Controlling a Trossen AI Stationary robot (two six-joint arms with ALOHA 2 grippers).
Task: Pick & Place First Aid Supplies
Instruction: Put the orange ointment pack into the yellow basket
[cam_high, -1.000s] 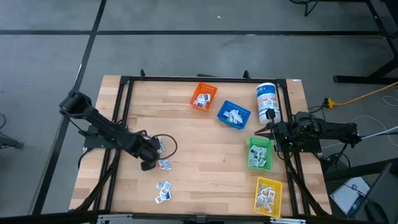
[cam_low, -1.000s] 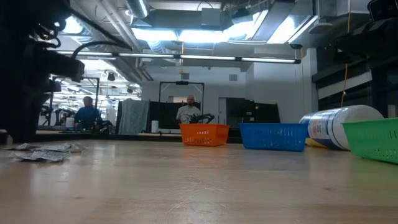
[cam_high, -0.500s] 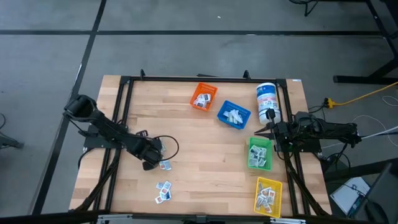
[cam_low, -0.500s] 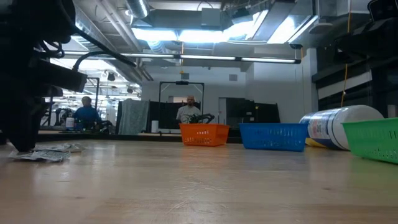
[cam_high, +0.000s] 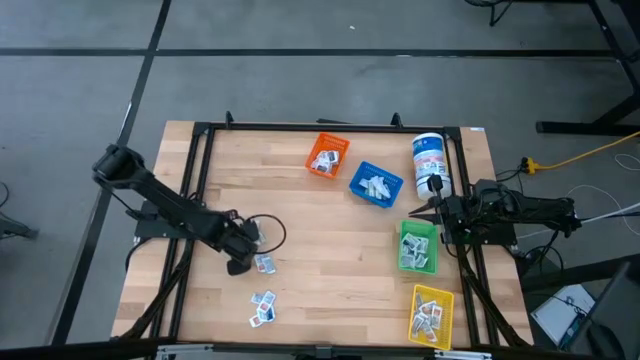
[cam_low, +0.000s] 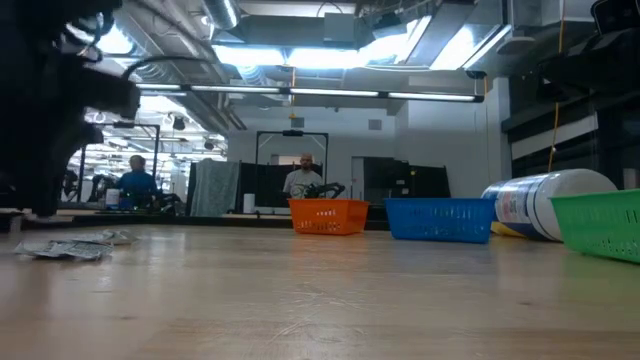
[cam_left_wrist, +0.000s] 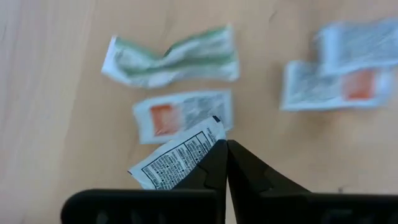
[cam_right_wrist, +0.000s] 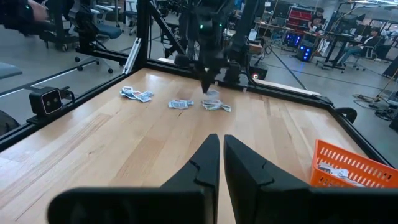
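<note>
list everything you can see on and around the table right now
loose packets: several, white with blue, red and green print, left front of the table
held packet: one, white with black print, pinched in the left gripper
orange bin: one, far middle, packets inside
blue bin: one, beside the orange bin, packets inside
green bin: one, right side, packets inside
yellow bin: one, right front corner, packets inside
canister: one, white with blue label, far right, lying down
people: two, in the room behind
left gripper: over the loose packets
right gripper: waiting at the right edge, shut
</note>
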